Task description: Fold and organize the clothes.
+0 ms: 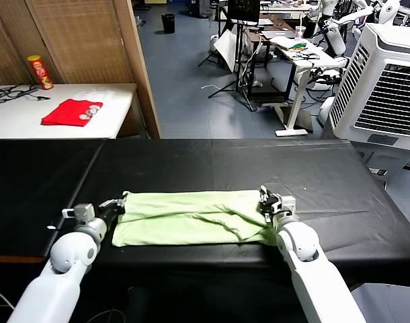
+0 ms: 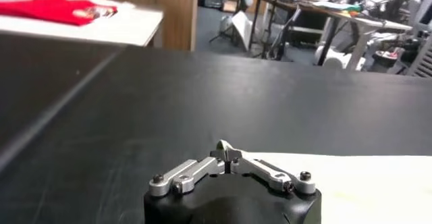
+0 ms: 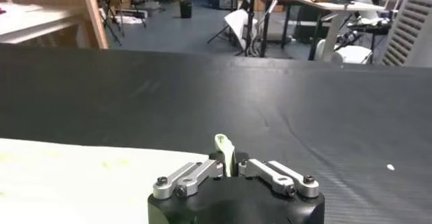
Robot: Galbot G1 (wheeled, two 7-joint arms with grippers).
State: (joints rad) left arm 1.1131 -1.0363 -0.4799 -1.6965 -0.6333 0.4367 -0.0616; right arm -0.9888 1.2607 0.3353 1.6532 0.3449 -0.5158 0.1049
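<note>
A pale light-green T-shirt (image 1: 191, 219) lies folded into a long flat band on a black desk (image 1: 212, 161), near the desk's front edge and running from the robot's left to its right. The fabric shows soft creases and an overlapping fold toward its right half.

The left pincer (image 1: 115, 204) sits at the shirt's left end, at the far corner there. In the left wrist view its fingers (image 2: 226, 154) are drawn together to a point at the edge of the pale cloth (image 2: 351, 181), closed on the T-shirt.

The right pincer (image 1: 265, 200) sits at the shirt's right end, also at the far corner. In the right wrist view its fingers (image 3: 225, 154) are pressed together with a sliver of green fabric pinched between them, and the rest of the shirt (image 3: 88, 178) spreads away to one side.

Both white arms reach in from the near edge of the desk. Behind the desk, to the robot's left, a white side table (image 1: 30, 114) carries a red folded garment (image 1: 72, 112) and a red snack can (image 1: 39, 72). A large white air cooler (image 1: 386, 87) stands at the far right.
</note>
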